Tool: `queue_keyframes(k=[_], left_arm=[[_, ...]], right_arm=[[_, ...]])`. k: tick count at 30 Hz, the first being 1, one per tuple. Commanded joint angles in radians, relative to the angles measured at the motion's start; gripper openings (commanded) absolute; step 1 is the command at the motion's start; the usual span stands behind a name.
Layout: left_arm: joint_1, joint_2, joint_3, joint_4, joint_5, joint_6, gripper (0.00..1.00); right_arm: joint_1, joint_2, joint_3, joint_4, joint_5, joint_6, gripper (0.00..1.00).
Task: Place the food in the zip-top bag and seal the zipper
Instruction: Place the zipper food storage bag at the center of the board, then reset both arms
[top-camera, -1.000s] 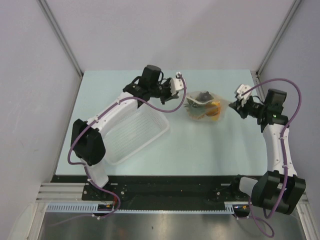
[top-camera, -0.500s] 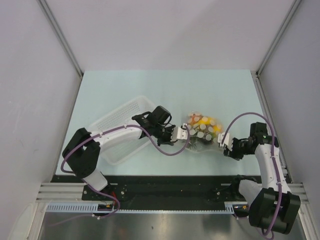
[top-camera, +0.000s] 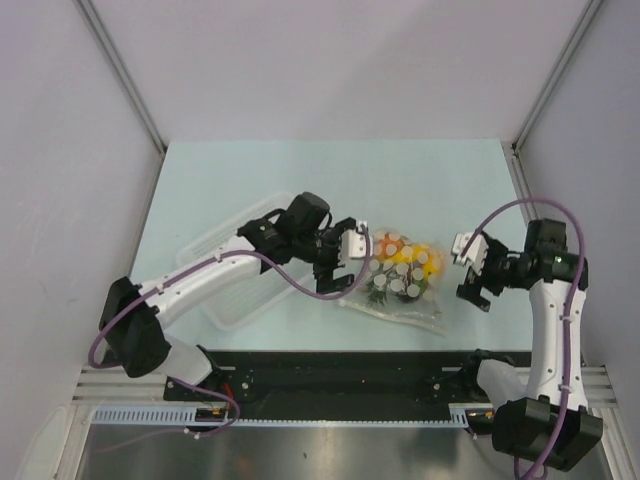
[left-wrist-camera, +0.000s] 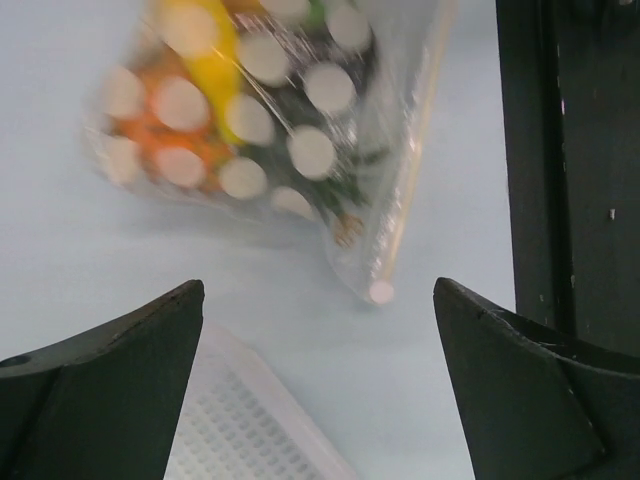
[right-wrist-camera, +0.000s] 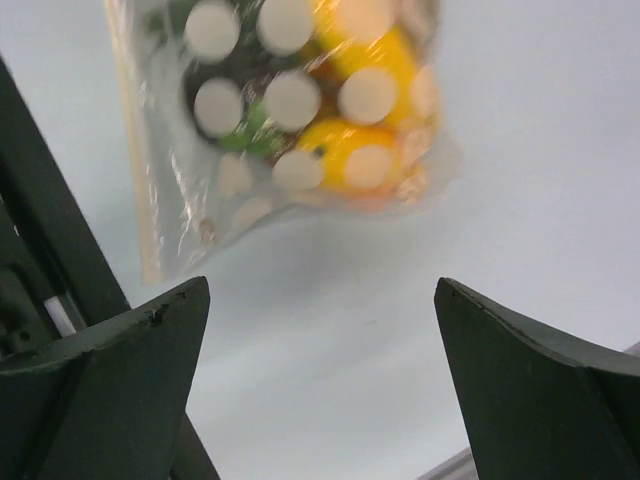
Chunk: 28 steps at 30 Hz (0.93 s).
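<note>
A: Table (top-camera: 250, 170) status?
B: Zip-top bag (top-camera: 400, 290), food (top-camera: 405, 262) inside, lies flat near the front edge.
A: Claws?
B: Left gripper (top-camera: 345, 255) and right gripper (top-camera: 468, 272) spread open, flanking the bag, neither touching it.

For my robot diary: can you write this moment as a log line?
zip-top bag: on table, food inside | left end effector: open | right end effector: open

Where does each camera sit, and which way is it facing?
Top external: above and behind, looking down on table and zip-top bag; both arms show.
Left wrist: on left gripper, facing zip-top bag and basket; own fingers show.
Right wrist: on right gripper, facing zip-top bag; own fingers show.
All three share the zip-top bag.
</note>
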<state>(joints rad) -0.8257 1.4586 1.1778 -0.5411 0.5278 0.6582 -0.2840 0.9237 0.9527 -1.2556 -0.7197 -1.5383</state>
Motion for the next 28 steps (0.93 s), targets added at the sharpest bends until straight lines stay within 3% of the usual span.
queue_keyframes(k=[1, 3, 4, 6, 11, 16, 21, 25, 28], left_arm=[[0.064, -0.022, 0.228, -0.034, 0.035, -0.191, 1.0], [0.108, 0.012, 0.366, -0.06, 0.026, -0.27, 1.0], [0.147, 0.058, 0.416, -0.083, -0.042, -0.369, 1.0], [0.193, 0.104, 0.555, -0.127, -0.095, -0.445, 1.0], [0.413, 0.21, 0.749, -0.299, -0.011, -0.609, 1.0], [0.618, 0.125, 0.614, -0.25, -0.021, -0.693, 1.0], [0.779, 0.028, 0.416, -0.258, -0.049, -0.671, 0.99], [0.821, -0.076, 0.219, -0.2, -0.107, -0.628, 1.0], [0.823, -0.101, 0.21, -0.203, -0.164, -0.615, 1.0]], right_arm=[[0.032, 0.087, 0.185, 0.08, -0.168, 0.379, 1.0], [0.083, 0.145, 0.237, 0.222, -0.179, 0.545, 1.0], [0.104, 0.162, 0.286, 0.272, -0.158, 0.698, 1.0], [0.17, 0.21, 0.329, 0.408, -0.115, 0.834, 1.0], [0.224, 0.407, 0.504, 0.536, -0.049, 1.183, 1.0], [0.218, 0.569, 0.567, 0.55, 0.018, 1.313, 1.0], [0.195, 0.668, 0.52, 0.562, 0.057, 1.368, 1.0], [0.181, 0.684, 0.492, 0.594, 0.071, 1.38, 1.0], [0.18, 0.693, 0.529, 0.591, 0.077, 1.385, 1.0]])
